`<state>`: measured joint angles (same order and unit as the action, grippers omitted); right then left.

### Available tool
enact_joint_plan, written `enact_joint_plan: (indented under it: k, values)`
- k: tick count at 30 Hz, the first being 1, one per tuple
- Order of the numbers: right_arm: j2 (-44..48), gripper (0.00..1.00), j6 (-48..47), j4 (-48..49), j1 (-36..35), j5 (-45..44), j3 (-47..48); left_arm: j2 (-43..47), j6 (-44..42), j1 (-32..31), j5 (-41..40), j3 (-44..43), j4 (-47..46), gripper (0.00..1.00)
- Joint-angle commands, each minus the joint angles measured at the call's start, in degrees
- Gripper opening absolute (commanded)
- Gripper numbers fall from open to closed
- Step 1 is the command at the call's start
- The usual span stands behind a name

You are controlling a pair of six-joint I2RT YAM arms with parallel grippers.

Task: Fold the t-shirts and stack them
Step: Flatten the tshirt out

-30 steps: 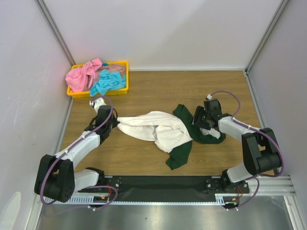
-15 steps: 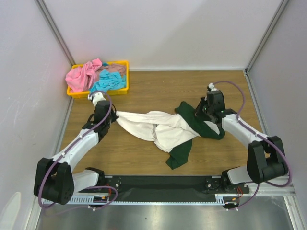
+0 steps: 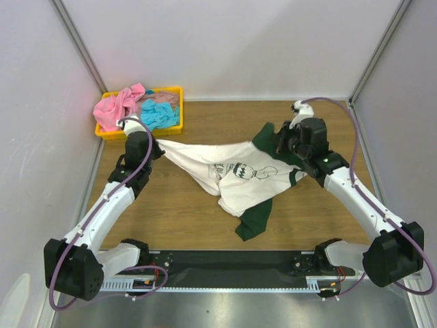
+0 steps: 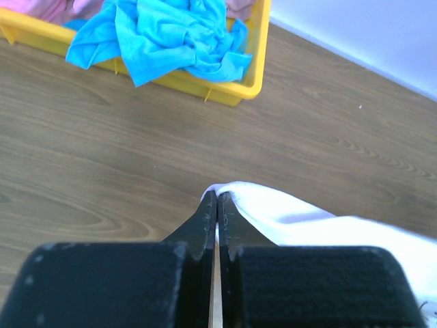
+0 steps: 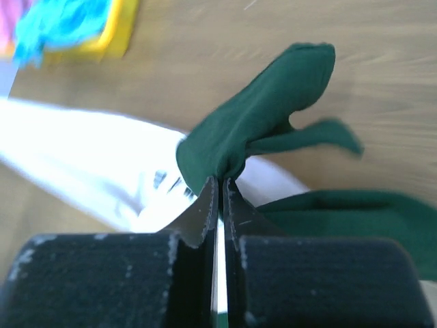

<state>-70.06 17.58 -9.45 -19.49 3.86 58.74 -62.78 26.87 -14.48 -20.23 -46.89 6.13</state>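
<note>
The left claw (image 4: 217,205) is clamped on a bunched edge of the soft white t-shirt (image 3: 239,174). The right claw (image 5: 220,188) grips its crumpled dark-green sleeve (image 5: 266,116) above the wood-grain bench (image 3: 205,123).

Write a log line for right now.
left claw: shut on white cloth t-shirt with dark green sleeves | right claw: shut on its green part

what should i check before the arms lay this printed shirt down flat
1. Left gripper shut on the white cloth t-shirt with dark green sleeves, at its white edge: ok.
2. Right gripper shut on a green sleeve: ok.
3. Shirt stretched between the grippers, print up: ok.
4. Near edge flat: not ok, green cloth is bunched there.
5. Shirt apart from the yellow plastic tray: ok.
6. Single layer pinched: cannot tell.
</note>
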Motion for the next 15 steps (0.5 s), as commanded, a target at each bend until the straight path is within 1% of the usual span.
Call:
enact_joint_plan:
  k: [1, 2, 5, 6, 9, 11, 15]
  values:
    - [0.19, 0.00, -2.91, -0.57, -4.23, 7.89, -4.32, 1.17, 0.02, 0.68, 0.72, 1.01, 1.51, 0.00]
    - [-0.16, 0.00, -2.73, -0.48, -7.46, 8.79, -4.95, 1.09, 0.54, 0.68, 0.72, 1.54, 1.95, 0.00]
    - [-2.62, 0.00, -2.82, -0.22, -12.49, 8.80, -6.44, 0.74, 0.90, 0.59, 0.98, 2.42, 2.57, 0.00]
    - [-3.84, 0.00, -2.82, -0.04, -15.38, 8.19, -6.53, 0.56, 1.16, 0.68, 1.07, 2.94, 2.66, 0.00]
    - [-8.85, 0.00, -3.70, 0.49, -18.82, 7.66, -5.22, -0.14, 1.43, 0.68, 1.51, 3.39, 2.75, 0.00]
    - [-12.37, 0.00, -4.49, 1.28, -19.80, 8.44, -3.38, -0.58, 1.60, 0.68, 1.77, 3.65, 2.83, 0.00]
    - [-17.55, 0.00, -6.41, 0.85, -21.12, 14.49, 0.14, -0.67, 1.69, 0.68, 1.33, 4.09, 2.83, 0.00]
